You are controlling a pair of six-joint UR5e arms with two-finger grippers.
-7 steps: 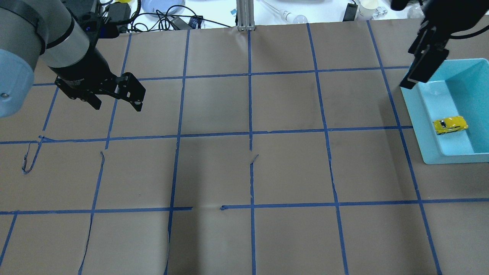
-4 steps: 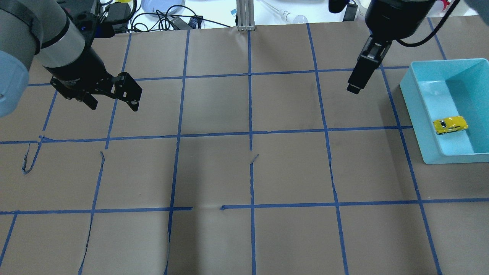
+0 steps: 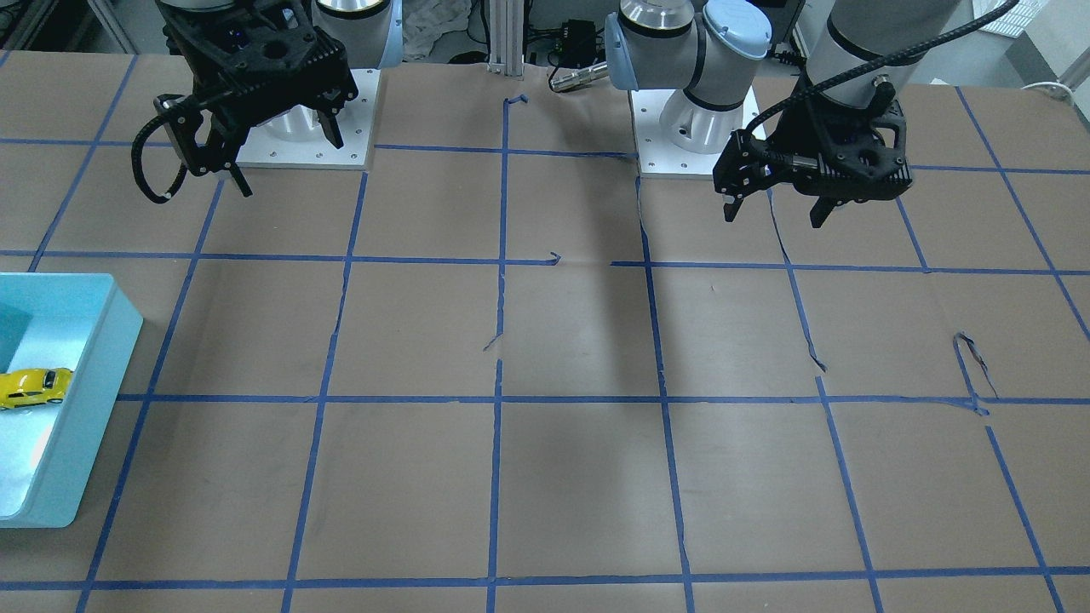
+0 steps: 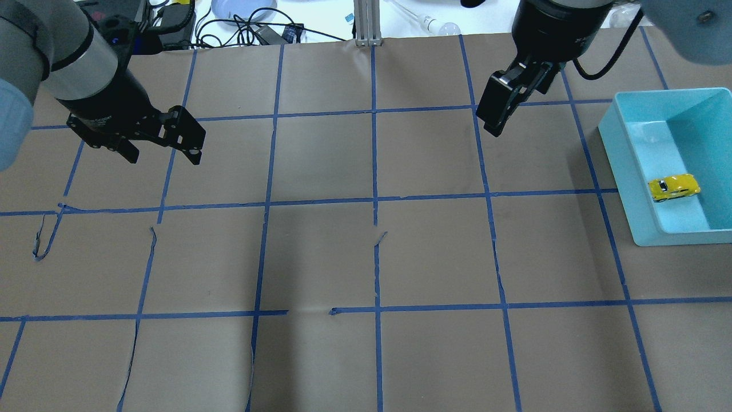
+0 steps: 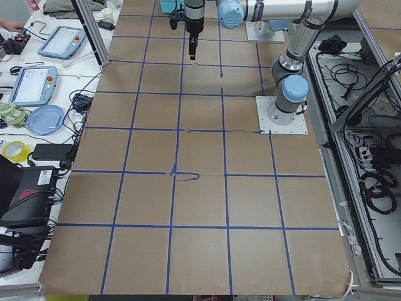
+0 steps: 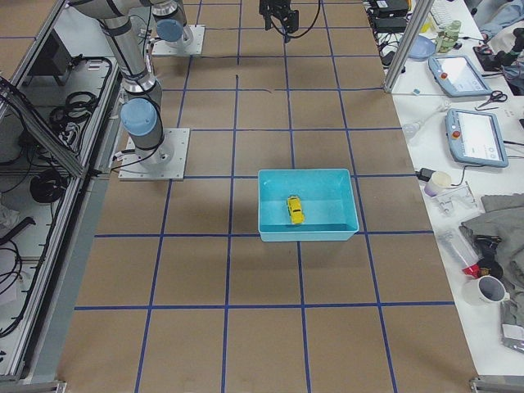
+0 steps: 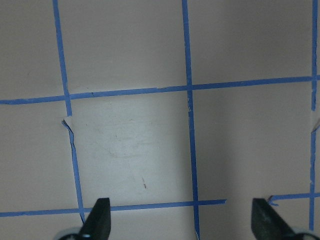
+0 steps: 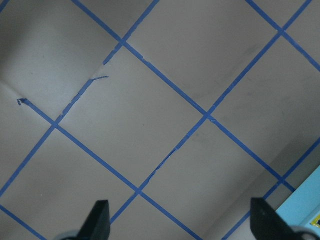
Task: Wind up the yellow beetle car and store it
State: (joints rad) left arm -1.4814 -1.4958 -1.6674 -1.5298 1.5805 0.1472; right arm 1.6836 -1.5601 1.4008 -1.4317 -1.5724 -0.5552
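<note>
The turquoise bin (image 4: 680, 236) sits at my right end of the table, and the yellow beetle car (image 4: 673, 187) lies on its floor, the only thing in it. My right gripper (image 4: 493, 126) hangs above the paper well apart from the bin, jaws spread wide and empty. My left gripper (image 4: 164, 158) hovers over the far left squares, also wide open with nothing in it. Brown paper (image 4: 320, 257) covers the table, marked into squares with blue tape (image 4: 374, 171) that is torn and lifted in spots. On the side bench are cables, a blue plate (image 5: 45, 119) and two tablets (image 5: 31, 84).
</note>
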